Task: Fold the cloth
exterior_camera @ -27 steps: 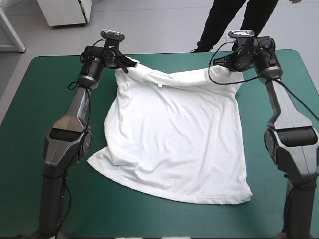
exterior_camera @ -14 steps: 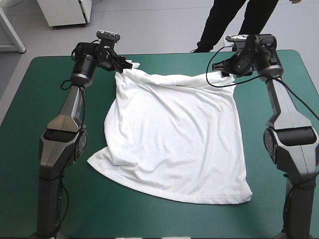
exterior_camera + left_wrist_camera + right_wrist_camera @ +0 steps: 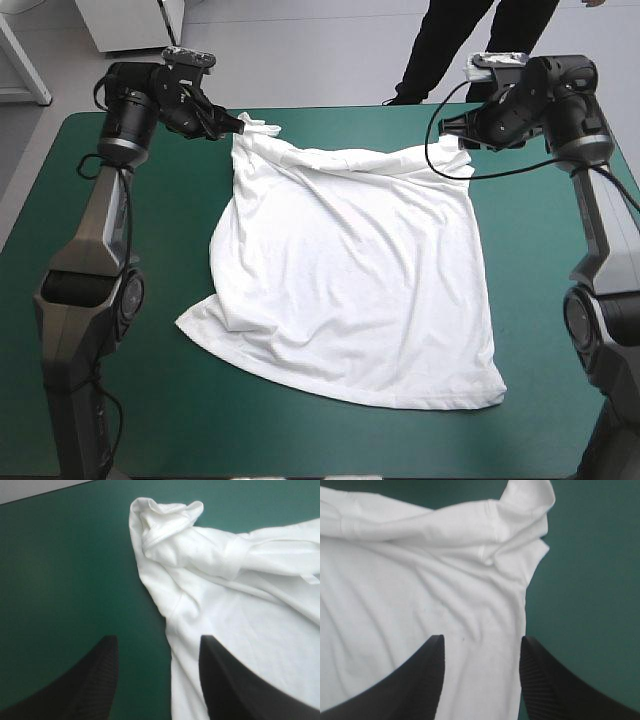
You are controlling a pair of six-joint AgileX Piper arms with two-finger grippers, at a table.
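The white T-shirt lies spread across the middle of the teal-green table, with wrinkles and its near left corner sticking out to the left. Its far left corner is bunched in a small knot, and its far right corner is also rumpled. My left gripper hovers open just outside the far left corner, and the shirt's side edge runs under the gap between its fingers. Above the far right corner my right gripper is open over white fabric. Neither gripper holds anything.
The table's far edge runs close behind both grippers. Bare teal-green cover shows to the left, to the right and in front of the shirt.
Both grippers let go of the shirt's far corners and drew outward and up. The far edge, pulled taut earlier, now rests slack on the table.
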